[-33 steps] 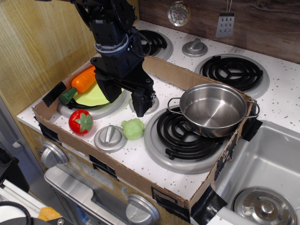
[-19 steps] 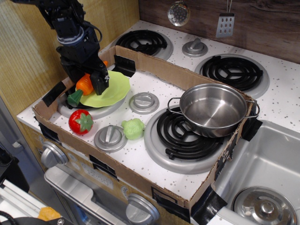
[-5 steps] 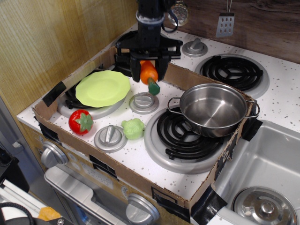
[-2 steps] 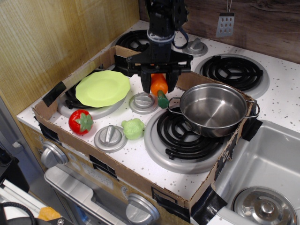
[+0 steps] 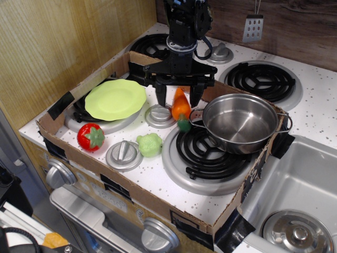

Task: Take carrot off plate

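A: Where does the carrot [image 5: 180, 107] sit relative to the tool [image 5: 178, 95]?

B: Just under it, toward six o'clock. The tool's two dark fingers [image 5: 160, 93] hang apart, one on each side of the carrot's upper end, and I see a gap on both sides, so the tool is spread and pinches nothing.

A: Is the carrot lying flat?

B: It looks tilted, orange body up, dark green stem end down toward six o'clock. The stem tip is at the edge of the black coil burner [image 5: 205, 150], close beside the grey round knob [image 5: 160, 114], which lies at its nine o'clock. Whether the carrot rests on the table [image 5: 158, 179] or is a little above it, I cannot tell.

A: And the plate [image 5: 116, 98]?

B: Well apart, at nine o'clock from the carrot, lime green, lying on the left burner with nothing on it.

A: What else is near?

B: The steel pot [image 5: 239, 124] stands at three o'clock of the carrot, on the coil burner, its near handle just beside the carrot. At about seven o'clock lie a pale green lumpy toy [image 5: 149, 144] and, farther left, a red tomato [image 5: 90, 136]. A cardboard wall [image 5: 221, 89] runs behind the tool.
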`<state>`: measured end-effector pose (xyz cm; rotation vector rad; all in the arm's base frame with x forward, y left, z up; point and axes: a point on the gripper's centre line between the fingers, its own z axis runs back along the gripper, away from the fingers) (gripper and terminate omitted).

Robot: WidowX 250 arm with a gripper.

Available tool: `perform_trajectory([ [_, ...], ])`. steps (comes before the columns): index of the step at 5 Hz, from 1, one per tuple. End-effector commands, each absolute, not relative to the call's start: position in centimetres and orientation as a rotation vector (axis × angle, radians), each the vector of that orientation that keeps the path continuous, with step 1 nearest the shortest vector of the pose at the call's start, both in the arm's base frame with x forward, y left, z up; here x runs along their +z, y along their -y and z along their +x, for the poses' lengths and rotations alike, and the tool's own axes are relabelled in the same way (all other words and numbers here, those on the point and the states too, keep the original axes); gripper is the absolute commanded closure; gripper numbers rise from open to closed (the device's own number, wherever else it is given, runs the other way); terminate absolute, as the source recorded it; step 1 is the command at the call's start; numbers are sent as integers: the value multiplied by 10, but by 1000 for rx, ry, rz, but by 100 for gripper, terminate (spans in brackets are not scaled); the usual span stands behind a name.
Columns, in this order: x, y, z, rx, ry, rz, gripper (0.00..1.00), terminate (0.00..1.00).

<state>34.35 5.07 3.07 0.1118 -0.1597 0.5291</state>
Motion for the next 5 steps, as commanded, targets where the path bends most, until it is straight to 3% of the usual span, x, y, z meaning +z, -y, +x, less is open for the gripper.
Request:
perform_trajectory([
  [1,78,-65,366,504,235,152,0,0],
  [2,103,-69,377,514,217,203,0,0],
  [4,114,-72,382,493,208,207,0,0],
  [5,114,-72,382,493,208,207,0,100],
])
